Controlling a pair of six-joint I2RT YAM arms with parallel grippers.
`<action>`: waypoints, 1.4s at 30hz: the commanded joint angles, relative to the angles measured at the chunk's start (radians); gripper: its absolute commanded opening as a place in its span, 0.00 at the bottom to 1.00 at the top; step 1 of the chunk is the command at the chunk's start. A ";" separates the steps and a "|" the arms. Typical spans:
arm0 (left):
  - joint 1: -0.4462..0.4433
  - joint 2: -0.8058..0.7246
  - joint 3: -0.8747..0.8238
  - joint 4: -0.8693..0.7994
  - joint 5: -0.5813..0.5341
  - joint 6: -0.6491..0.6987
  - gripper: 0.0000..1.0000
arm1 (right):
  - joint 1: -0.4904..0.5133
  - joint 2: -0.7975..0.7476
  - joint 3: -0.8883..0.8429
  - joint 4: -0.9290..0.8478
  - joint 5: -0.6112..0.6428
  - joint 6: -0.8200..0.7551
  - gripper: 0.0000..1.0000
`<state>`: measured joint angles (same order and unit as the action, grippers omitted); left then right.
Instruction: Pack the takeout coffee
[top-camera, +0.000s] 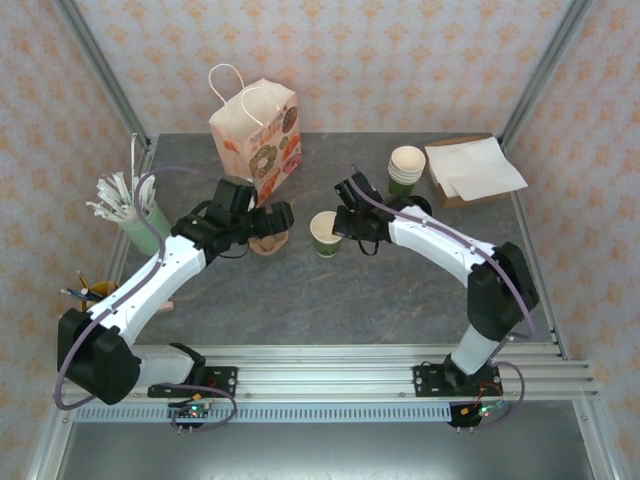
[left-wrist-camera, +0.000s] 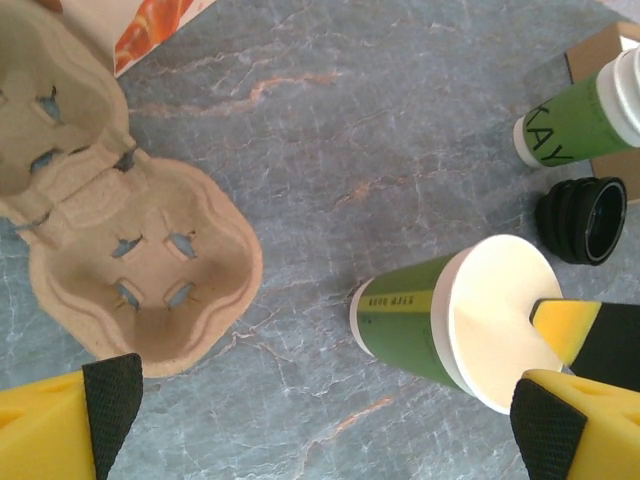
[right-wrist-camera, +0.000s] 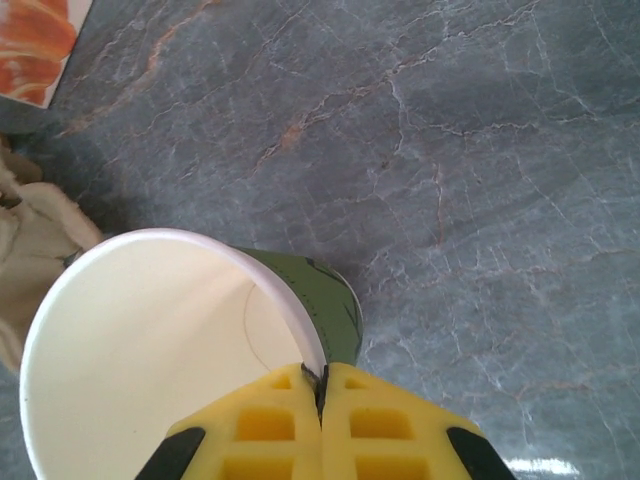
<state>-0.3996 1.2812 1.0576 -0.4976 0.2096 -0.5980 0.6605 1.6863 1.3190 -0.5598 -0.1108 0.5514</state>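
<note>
**One green cup (right-wrist-camera: 150, 340) pinched at the rim**

Your right claw (right-wrist-camera: 322, 385) is clamped tight on the cup's rim, one finger inside, one outside. The cup stands upright mid-table (top-camera: 300, 300), just beside the cardboard tray (left-wrist-camera: 150, 280). Your left claw (left-wrist-camera: 325, 420) hangs spread wide above that tray, holding nothing. The black lid (left-wrist-camera: 582, 220) lies by the stacked cups (left-wrist-camera: 575, 120).

Pulp carrier (left-wrist-camera: 140, 270): second half cut by top-left corner, left wrist view.
Coffee cup (right-wrist-camera: 150, 340): rim cut by bottom edge, right wrist view.
Cup stack (left-wrist-camera: 575, 125): mouth cropped; lettering partial.
</note>
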 joint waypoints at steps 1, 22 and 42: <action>-0.002 0.002 -0.028 0.035 0.021 -0.023 1.00 | 0.007 0.038 0.036 0.047 0.070 0.008 0.00; -0.004 0.006 -0.020 0.022 0.005 0.003 1.00 | -0.210 -0.219 0.002 -0.072 0.016 -0.046 0.69; -0.013 0.097 0.022 -0.017 0.003 0.003 1.00 | -0.468 0.093 -0.038 0.139 -0.135 -0.598 0.51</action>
<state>-0.4007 1.3655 1.0470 -0.4847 0.2283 -0.6022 0.1917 1.7607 1.2583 -0.4755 -0.2905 0.0227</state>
